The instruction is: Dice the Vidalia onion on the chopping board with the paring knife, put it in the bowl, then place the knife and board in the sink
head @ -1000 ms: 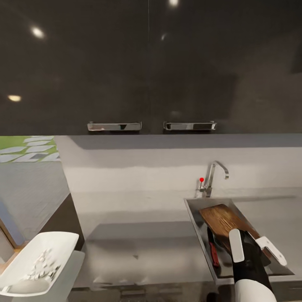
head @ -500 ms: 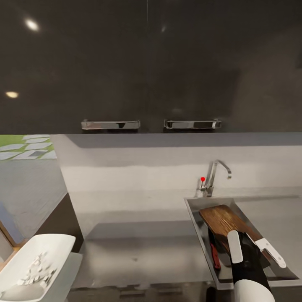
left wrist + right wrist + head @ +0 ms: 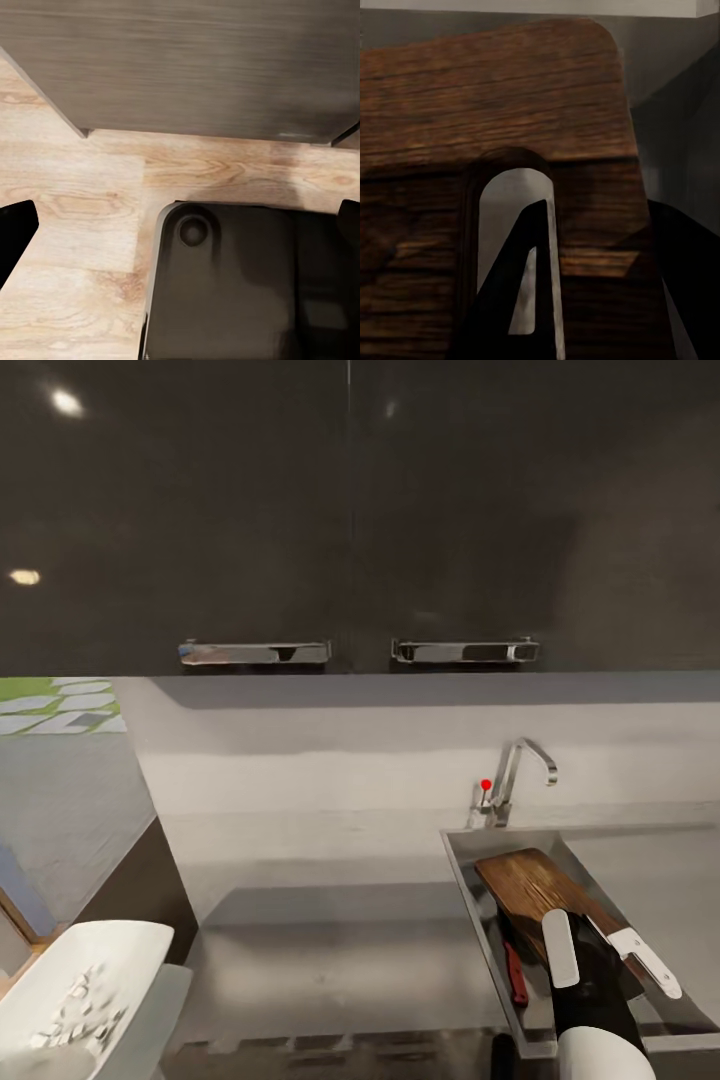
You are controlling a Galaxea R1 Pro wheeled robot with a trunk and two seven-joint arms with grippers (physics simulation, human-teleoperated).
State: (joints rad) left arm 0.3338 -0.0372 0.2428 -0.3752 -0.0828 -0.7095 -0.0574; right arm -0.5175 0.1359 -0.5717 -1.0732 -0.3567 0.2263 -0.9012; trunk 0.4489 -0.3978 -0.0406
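Observation:
The dark brown chopping board [image 3: 530,887] lies slanted inside the grey sink [image 3: 462,880], its handle slot seen close up on the chopping board [image 3: 495,112] in the right wrist view. The paring knife [image 3: 515,972], with its reddish handle, lies in the basin beside the board's left edge. My right gripper [image 3: 603,958] holds the board's near end, one black finger through the handle slot and the other outside the edge. The white bowl [image 3: 85,985] holding diced onion pieces sits at the lower left, past the countertop's [image 3: 330,950] left end. My left gripper [image 3: 180,225] is open above a wooden floor.
A chrome tap [image 3: 515,778] with a red dot stands behind the sink. Dark wall cabinets [image 3: 350,510] with two chrome handles hang overhead. The drainboard [image 3: 660,870] stretches right of the basin. Below my left gripper is the robot's black base [image 3: 247,292] and a dark cabinet front [image 3: 195,67].
The whole picture has shifted a little, so the camera moved. The right gripper still holds the board, and the knife lies in the sink as before.

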